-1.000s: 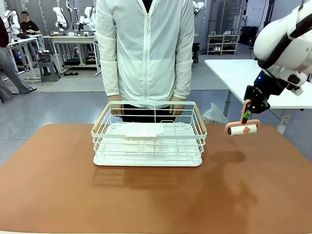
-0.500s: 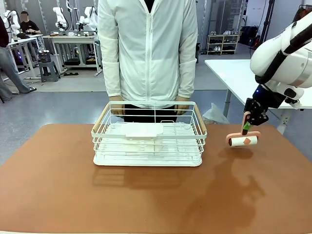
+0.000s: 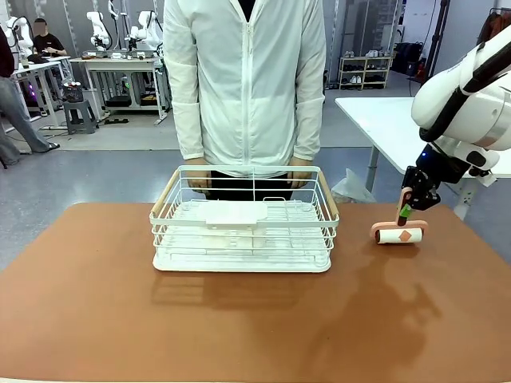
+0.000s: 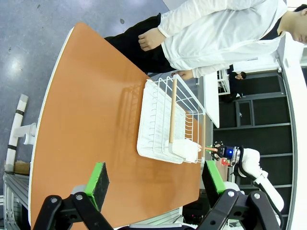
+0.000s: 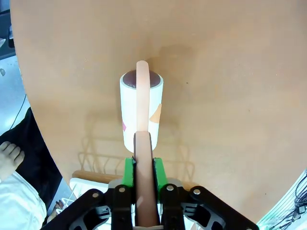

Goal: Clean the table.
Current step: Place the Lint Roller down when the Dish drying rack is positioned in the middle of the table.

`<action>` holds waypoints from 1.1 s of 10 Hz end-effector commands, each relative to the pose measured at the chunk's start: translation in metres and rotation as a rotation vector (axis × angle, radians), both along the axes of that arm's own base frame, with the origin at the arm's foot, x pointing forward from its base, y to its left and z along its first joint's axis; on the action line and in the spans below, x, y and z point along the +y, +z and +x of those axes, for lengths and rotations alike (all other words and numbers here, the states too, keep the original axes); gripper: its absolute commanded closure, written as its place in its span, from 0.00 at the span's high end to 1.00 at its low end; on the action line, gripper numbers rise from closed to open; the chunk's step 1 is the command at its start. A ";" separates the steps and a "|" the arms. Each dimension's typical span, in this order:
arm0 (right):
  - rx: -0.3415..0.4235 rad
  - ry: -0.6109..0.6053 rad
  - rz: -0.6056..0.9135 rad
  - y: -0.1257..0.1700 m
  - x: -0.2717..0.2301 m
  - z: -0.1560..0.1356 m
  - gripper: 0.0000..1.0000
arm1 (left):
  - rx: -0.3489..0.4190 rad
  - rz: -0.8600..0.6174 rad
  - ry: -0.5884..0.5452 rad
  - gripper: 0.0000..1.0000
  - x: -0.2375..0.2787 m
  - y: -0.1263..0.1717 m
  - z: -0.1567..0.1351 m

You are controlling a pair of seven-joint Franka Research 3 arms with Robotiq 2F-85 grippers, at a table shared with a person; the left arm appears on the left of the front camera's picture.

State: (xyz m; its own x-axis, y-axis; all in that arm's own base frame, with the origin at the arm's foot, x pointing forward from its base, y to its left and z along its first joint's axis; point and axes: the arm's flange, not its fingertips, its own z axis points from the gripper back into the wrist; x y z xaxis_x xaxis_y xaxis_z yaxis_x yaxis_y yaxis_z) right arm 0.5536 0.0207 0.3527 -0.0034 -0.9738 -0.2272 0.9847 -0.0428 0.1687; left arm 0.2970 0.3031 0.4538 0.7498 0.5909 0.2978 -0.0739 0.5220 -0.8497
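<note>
Terracotta-brown matte rectangular surface [image 3: 96, 303] spreads across the near half of the front view, reaching from left edge to right; a white wire basket with pale wooden side handles [image 3: 243, 219] stands on it slightly left of the middle, toward the far edge; a person in a white zip jacket [image 3: 247, 80] stands just behind the basket at the far side, hands [image 3: 198, 177] hanging down close to its far rim. The right end effector [image 3: 406, 209] hangs over the right part of the surface, its green-padded fingers [image 5: 158, 173] closed tight on the salmon-pink handle of a lint roller with a white paper roll [image 3: 398, 234]; the roll lies level, touching the surface or just above it, well to the right of the basket, with its shadow directly beneath; in the right wrist view the handle runs straight up between the pads and hooks over the roll's far end. The left end effector [image 4: 156, 181] is wide open and holds nothing, above the brown top with the basket farther off.
</note>
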 end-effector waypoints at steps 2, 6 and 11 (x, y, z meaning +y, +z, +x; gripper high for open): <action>-0.007 0.018 -0.037 0.000 0.008 -0.018 0.37 | -0.028 -0.008 -0.008 1.00 0.002 0.001 -0.002; 0.059 -0.032 -0.106 0.006 0.013 -0.040 1.00 | -0.028 -0.008 -0.008 1.00 0.002 0.001 -0.002; 0.084 -0.071 -0.221 0.019 0.016 -0.073 1.00 | -0.028 -0.008 -0.008 1.00 0.002 0.001 -0.002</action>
